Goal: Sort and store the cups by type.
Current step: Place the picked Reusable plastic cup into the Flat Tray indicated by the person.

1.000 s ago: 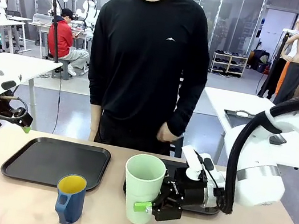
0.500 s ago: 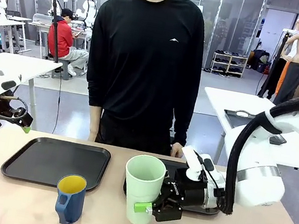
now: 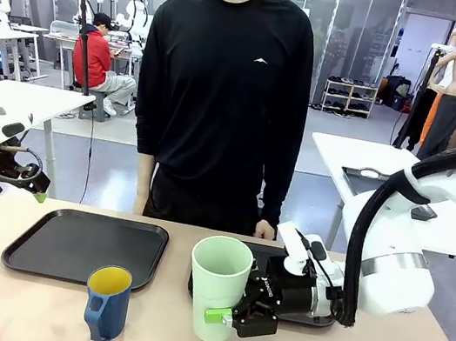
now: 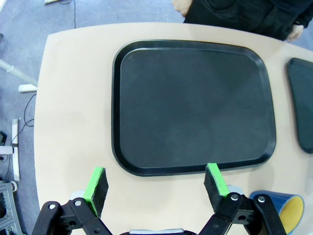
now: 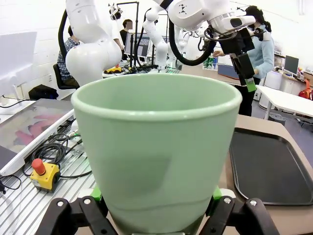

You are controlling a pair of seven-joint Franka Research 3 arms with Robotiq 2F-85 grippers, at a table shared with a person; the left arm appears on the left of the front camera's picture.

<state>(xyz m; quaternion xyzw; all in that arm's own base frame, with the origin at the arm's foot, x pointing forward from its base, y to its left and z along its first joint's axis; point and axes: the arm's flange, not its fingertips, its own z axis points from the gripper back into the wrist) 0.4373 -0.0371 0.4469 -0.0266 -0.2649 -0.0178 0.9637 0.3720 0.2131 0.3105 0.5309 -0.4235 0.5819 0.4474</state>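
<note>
Looking across the desk in the front view, you see the right gripper pinching the mint-green tumbler low on its wall, with one green pad pressed against its near side. The tumbler stands upright near the desk's middle, just in front of the right tray; you cannot tell whether its base touches the desk. In the right wrist view, the tumbler sits clamped between both fingers of the right gripper. The dark blue mug, yellow inside, stands upright to the tumbler's left, just in front of the left tray. The left gripper hovers with its jaws spread wide, holding nothing, over the edge of the left tray; the mug shows beside one finger. A person stands at the far side, one hand at the desk's edge.
</note>
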